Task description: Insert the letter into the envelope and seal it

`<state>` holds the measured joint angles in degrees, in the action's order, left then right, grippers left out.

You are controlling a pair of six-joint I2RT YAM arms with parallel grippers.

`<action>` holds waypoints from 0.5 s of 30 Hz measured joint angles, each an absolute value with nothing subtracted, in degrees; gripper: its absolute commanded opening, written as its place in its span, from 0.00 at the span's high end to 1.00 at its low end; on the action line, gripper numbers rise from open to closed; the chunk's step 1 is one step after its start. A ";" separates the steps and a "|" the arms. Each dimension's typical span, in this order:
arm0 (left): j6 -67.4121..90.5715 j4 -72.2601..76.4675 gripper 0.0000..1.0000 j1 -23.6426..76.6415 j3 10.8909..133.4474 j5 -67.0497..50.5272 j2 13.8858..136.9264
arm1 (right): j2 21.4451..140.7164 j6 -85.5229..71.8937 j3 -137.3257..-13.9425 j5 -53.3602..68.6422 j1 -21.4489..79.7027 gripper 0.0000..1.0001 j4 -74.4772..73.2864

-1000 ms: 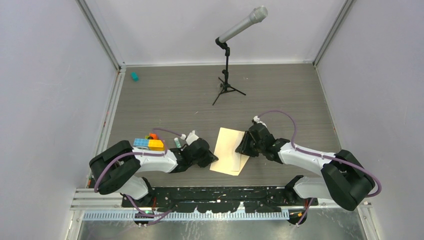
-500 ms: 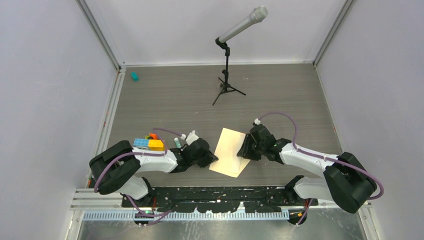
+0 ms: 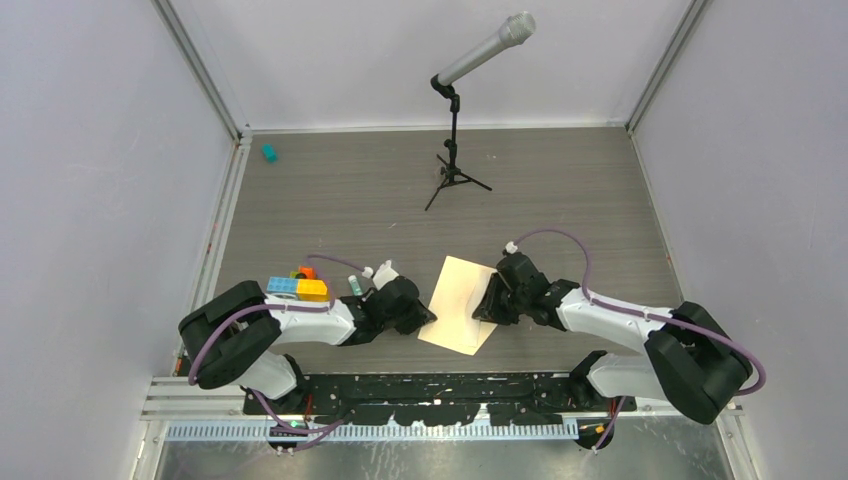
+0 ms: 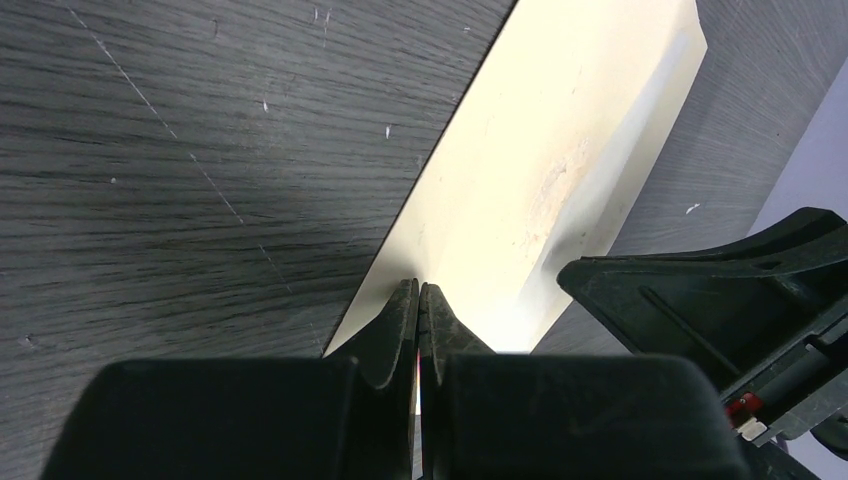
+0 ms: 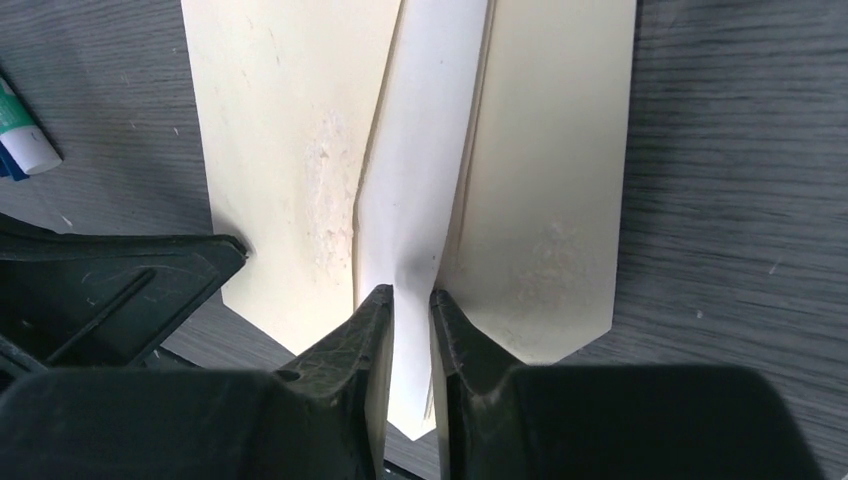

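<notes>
The tan envelope (image 3: 452,295) lies open on the dark table between my two arms; in the right wrist view its two cream panels (image 5: 280,150) spread to either side. The letter (image 5: 420,150), a paler white sheet, rises as a narrow ridge between those panels. My right gripper (image 5: 411,292) has its fingers close together on either side of that ridge and is closing on the letter's near end. My left gripper (image 4: 419,286) is shut, its tips resting on the envelope's left edge (image 4: 520,190). From above, the left gripper (image 3: 428,317) and right gripper (image 3: 480,312) flank the envelope's near end.
A microphone on a black stand (image 3: 455,160) occupies the back middle. A small teal object (image 3: 268,152) lies at the far left. Coloured blocks (image 3: 298,288) sit just behind the left arm, and a glue stick (image 5: 20,140) lies just left of the envelope.
My right gripper has slid slightly nearer over the envelope and narrowed its jaws on the letter. The left arm has stayed put.
</notes>
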<state>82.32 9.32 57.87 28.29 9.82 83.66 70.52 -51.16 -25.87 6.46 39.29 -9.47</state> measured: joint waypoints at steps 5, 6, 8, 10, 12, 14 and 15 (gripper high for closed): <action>81.97 9.30 1.00 57.89 28.38 9.80 83.72 | 71.66 -52.34 -25.63 6.52 39.42 0.92 -7.92; 81.93 9.30 1.00 57.89 28.40 9.76 83.72 | 71.92 -52.60 -25.61 6.52 39.44 0.95 -7.49; 81.80 9.28 1.00 57.89 28.45 9.74 83.74 | 72.38 -53.08 -25.58 6.50 39.53 0.99 -6.72; 81.69 9.26 1.00 57.89 28.47 9.67 83.77 | 72.73 -53.36 -25.58 6.31 39.68 0.99 -6.11; 81.52 9.30 1.00 57.89 28.49 9.67 83.74 | 72.79 -53.45 -25.58 6.00 39.70 0.99 -6.02; 80.90 9.28 1.00 57.89 28.49 9.65 83.64 | 72.66 -53.39 -25.61 5.28 39.70 0.99 -6.04; 80.58 9.02 1.00 57.89 28.47 9.65 83.44 | 72.64 -53.34 -25.61 5.13 39.72 0.99 -6.04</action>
